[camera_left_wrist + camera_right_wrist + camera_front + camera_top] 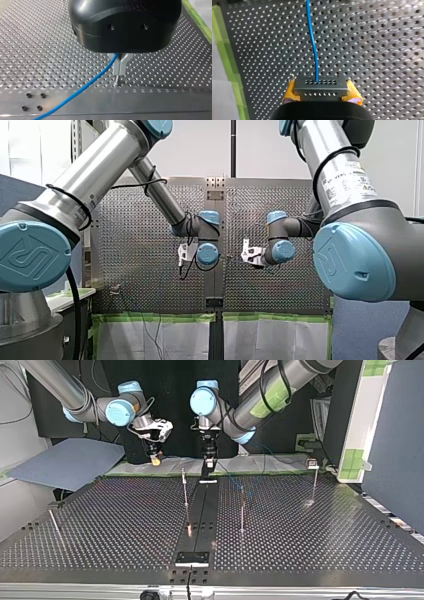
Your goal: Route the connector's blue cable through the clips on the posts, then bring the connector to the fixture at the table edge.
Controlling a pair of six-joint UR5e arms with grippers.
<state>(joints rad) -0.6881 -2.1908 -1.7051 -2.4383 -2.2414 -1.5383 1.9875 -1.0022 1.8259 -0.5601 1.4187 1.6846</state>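
My right gripper (320,93) has its jaws clamped on the connector (320,86), with the yellow pads (290,91) pressed against either side. The blue cable (313,45) runs straight ahead from between them, over the perforated worktop (374,50). On my left gripper (120,71) the metal jaws are pinched narrow, with the cable caught between them and trailing off to one side.

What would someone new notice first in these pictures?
Probably the blue cable, bright against the perforated table, running ahead from the grey connector clamped between my right end effector's yellow pads. In the left wrist view it comes out between my left end effector's metal fingers. In the top view, thin posts stand on the table.
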